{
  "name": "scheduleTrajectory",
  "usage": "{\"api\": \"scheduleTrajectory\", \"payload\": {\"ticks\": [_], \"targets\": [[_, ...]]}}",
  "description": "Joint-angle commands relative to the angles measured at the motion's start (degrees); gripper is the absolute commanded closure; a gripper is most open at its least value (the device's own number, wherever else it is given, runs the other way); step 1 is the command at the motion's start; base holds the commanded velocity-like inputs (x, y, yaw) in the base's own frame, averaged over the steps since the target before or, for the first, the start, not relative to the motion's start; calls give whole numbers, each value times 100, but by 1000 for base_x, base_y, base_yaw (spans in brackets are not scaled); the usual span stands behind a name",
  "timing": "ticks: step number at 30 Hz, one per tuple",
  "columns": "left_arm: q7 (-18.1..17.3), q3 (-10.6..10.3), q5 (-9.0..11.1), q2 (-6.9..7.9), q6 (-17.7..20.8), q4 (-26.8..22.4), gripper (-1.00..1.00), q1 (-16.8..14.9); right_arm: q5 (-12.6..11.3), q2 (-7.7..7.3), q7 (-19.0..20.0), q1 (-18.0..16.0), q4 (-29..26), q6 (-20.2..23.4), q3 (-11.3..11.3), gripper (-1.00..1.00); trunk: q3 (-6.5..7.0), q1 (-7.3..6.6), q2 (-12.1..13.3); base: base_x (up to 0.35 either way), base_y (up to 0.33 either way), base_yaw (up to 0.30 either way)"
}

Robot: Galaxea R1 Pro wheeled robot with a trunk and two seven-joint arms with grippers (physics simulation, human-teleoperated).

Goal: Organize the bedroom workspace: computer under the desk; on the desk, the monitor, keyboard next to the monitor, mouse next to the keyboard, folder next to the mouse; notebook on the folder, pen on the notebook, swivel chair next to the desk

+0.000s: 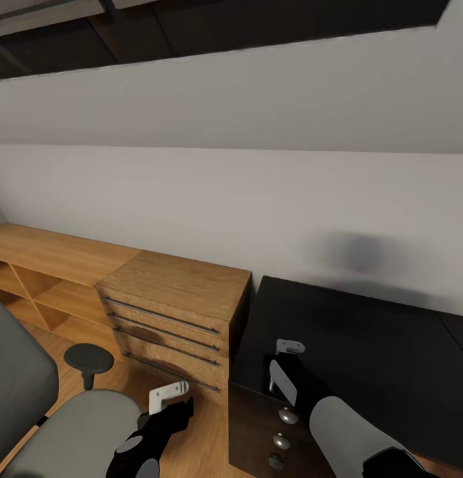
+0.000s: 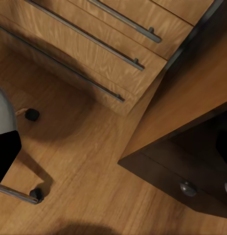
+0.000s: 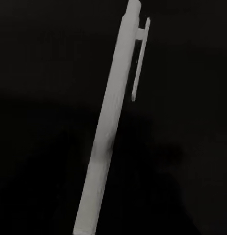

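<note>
A pale grey wall rises to a sloped ceiling with a dark-framed skylight; a low wooden shelf unit adjoins a wooden drawer chest; wood floor below.

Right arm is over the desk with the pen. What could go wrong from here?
1. The pen shows in the right wrist view, but no fingers do, so the hold can't be confirmed; it may slip.
2. The right gripper sits by the desk edge; a dropped pen might roll off.
3. The left gripper hangs near the swivel chair and might bump it.
</note>
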Motion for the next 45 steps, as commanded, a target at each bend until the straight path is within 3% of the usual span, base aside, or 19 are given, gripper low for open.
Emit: {"api": "scheduleTrajectory", "payload": {"ticks": [1, 24, 40, 45], "targets": [[54, -10, 48, 3, 10, -9, -100, -6, -92, -8, -33, 0, 19, 81, 38, 100, -8, 1, -4, 0, 0, 0], [59, -10, 48, 3, 11, -9, -100, -6, -97, -10, -7, 0, 14, 105, 38, 100, -8, 1, -4, 0, 0, 0], [63, -10, 24, 3, 8, 8, -100, -3, -88, -18, -7, 0, -12, 97, 28, 100, 280, -351, 638, -16, 0, 0], [63, -10, 40, 3, 9, 9, -100, -2, -81, -32, -21, 0, -449, 101, 25, 100, 369, -461, 839, -267, 0, 0]]}}
